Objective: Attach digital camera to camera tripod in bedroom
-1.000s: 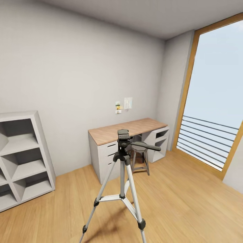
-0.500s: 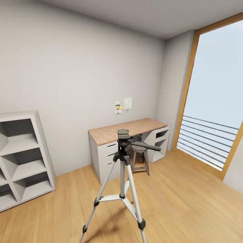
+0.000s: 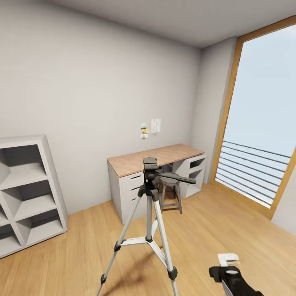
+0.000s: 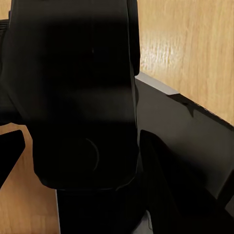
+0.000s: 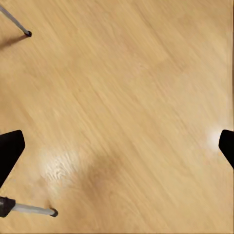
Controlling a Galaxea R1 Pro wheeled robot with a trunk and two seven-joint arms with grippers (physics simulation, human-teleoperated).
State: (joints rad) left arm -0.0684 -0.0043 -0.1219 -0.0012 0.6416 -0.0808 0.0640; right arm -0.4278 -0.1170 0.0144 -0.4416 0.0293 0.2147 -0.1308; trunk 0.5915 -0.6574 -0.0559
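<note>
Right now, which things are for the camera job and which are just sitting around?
For the job: tall silver-legged camera tripod with black head.
Just around: wood-topped grey desk, small brown stool, white cube shelf.

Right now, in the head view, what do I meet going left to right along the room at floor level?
White cube shelf → camera tripod → stool under the desk → right arm rising at the bottom edge → tall wood-framed window.
</note>
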